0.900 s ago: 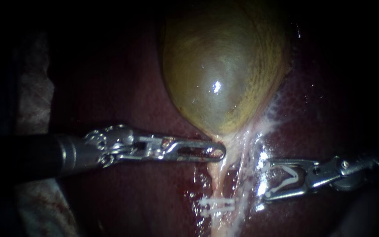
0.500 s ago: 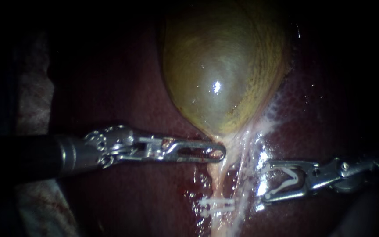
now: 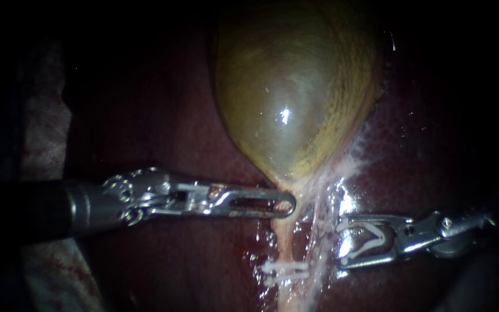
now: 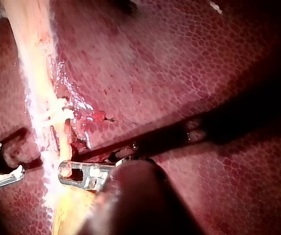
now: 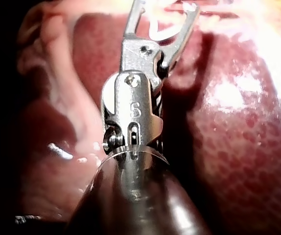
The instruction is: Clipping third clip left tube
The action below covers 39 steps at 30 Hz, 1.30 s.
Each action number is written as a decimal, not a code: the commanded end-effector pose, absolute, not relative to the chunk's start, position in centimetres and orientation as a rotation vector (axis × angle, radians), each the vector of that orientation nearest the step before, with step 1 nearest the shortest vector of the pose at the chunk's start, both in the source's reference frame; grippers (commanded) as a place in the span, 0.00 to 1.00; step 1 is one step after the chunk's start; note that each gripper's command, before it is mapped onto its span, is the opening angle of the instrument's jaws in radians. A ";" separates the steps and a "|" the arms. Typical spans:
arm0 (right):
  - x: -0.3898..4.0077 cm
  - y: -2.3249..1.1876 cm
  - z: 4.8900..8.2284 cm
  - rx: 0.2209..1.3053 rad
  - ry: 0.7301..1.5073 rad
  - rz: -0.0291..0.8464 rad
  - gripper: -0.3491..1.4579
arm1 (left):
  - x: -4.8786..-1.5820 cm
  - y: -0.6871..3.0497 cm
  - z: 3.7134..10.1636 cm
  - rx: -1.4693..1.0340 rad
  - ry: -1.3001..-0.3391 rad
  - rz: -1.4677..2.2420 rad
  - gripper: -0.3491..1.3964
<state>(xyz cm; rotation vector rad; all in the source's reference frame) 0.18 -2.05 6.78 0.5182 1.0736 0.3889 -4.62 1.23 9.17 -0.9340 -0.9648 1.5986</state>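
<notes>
The pale left tube (image 3: 287, 240) runs down from the neck of the green-yellow gallbladder (image 3: 290, 98). Two white clips on the tube (image 3: 284, 269) cross it low down; the left wrist view shows the same two clips on the tube (image 4: 55, 113). My left instrument (image 3: 287, 204) comes in level, its slotted jaws shut on the gallbladder's neck where the tube begins (image 4: 67, 172). My right instrument (image 3: 343, 242) sits just right of the tubes. Its jaws stand wide apart and carry a white loaded clip (image 3: 371, 241) between them, short of the tube (image 5: 164, 12).
Dark red liver (image 3: 174, 127) surrounds the gallbladder. A second pale strand, the right tube (image 3: 320, 231), with glistening white tissue lies between the left tube and my right instrument. Pale cloth-like material (image 3: 44, 133) shows at the far left.
My right instrument has crept a little leftward toward the tubes, still carrying its clip. My left instrument has sunk slightly while keeping its hold.
</notes>
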 end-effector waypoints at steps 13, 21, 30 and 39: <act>0.26 -2.10 6.77 0.522 1.073 0.400 0.52 | -4.41 1.05 8.99 -0.918 -0.978 1.616 0.00; 0.34 -2.14 6.75 0.526 1.070 0.414 0.52 | -4.33 1.07 8.96 -0.915 -0.981 1.619 0.00; 0.56 -2.22 6.75 0.567 1.064 0.473 0.52 | -4.33 1.08 8.95 -0.914 -0.983 1.619 0.00; 0.89 -2.29 6.89 0.617 1.061 0.534 0.52 | -4.33 1.09 8.95 -0.914 -0.980 1.618 0.00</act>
